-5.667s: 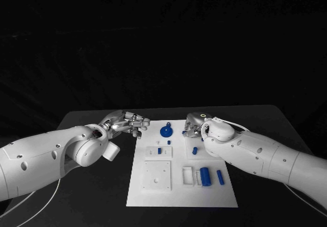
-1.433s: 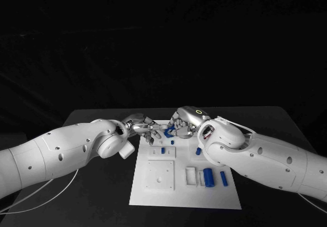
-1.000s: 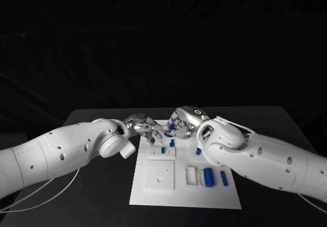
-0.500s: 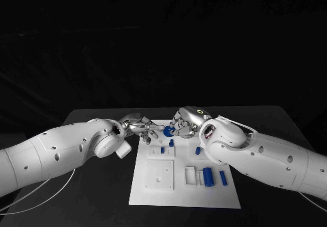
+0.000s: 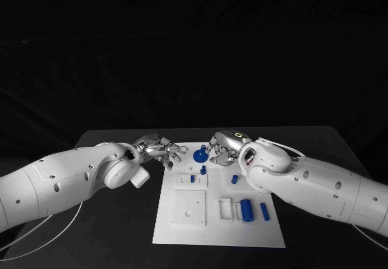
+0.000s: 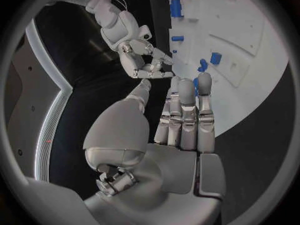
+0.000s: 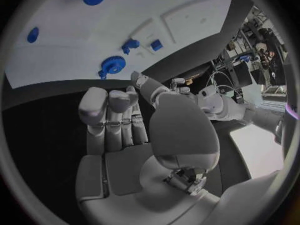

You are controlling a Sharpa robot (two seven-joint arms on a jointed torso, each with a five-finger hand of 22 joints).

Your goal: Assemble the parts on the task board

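The white task board (image 5: 217,231) lies lengthwise in the middle of the table. A blue gear (image 5: 199,155) sits at its far end, between my two hands. My left hand (image 5: 166,152) hovers just off the board's far left corner, fingers straight and apart, holding nothing (image 6: 184,110). Right of the gear, my right hand (image 5: 219,151) is close to it, its fingers curled in and empty (image 7: 112,115). In the right wrist view the gear (image 7: 112,65) lies free on the board (image 7: 81,35) beyond the fingertips.
A blue peg (image 5: 204,168) stands just nearer than the gear. Small blue pieces (image 5: 192,179) (image 5: 234,179) sit mid-board. A thick blue cylinder (image 5: 245,209) and a thin one (image 5: 263,210) lie at the near right, beside white blocks (image 5: 224,207). Black table (image 5: 105,235) surrounds the board.
Both hands were bunched together over the gear; they have now drawn apart, the left hand back to the left. The gear stays at the board's far end.
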